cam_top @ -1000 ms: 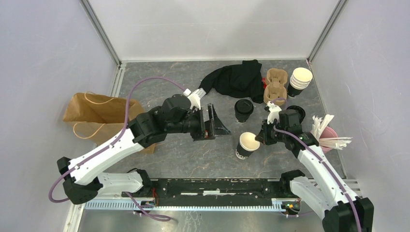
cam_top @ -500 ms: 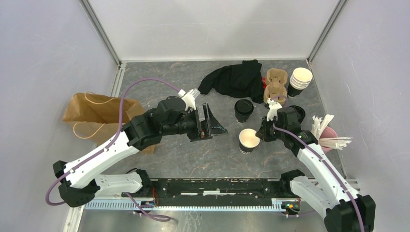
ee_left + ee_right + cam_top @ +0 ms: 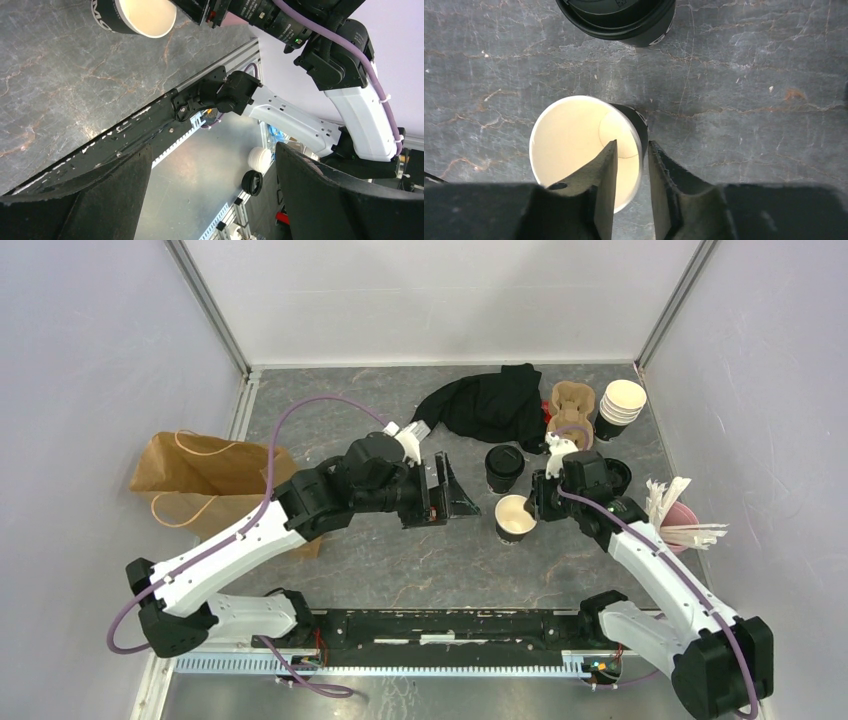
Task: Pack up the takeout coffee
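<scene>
One takeout coffee (image 3: 503, 466), a black cup with a black sip lid, stands mid-table; its lid fills the top of the right wrist view (image 3: 619, 17). Just in front of it stands a lidless black cup with a cream inside (image 3: 515, 517) (image 3: 574, 145) (image 3: 135, 17). My right gripper (image 3: 537, 505) (image 3: 631, 145) straddles this cup's right rim, one finger inside and one outside. Its jaws stand slightly apart, with a gap on each side of the wall. My left gripper (image 3: 440, 490) (image 3: 212, 150) hovers wide open and empty to the left of the cups.
A brown paper bag (image 3: 205, 475) lies at the left. At the back are a black cloth (image 3: 485, 405), a cardboard cup carrier (image 3: 570, 415) and a stack of lidless cups (image 3: 620, 405). A loose black lid (image 3: 615, 472) and a pink holder of stirrers (image 3: 680, 520) sit at the right.
My right gripper moved the tilted lidless cup back a little, set it upright near the lidded cup, and parted its jaws. The left arm shifted slightly.
</scene>
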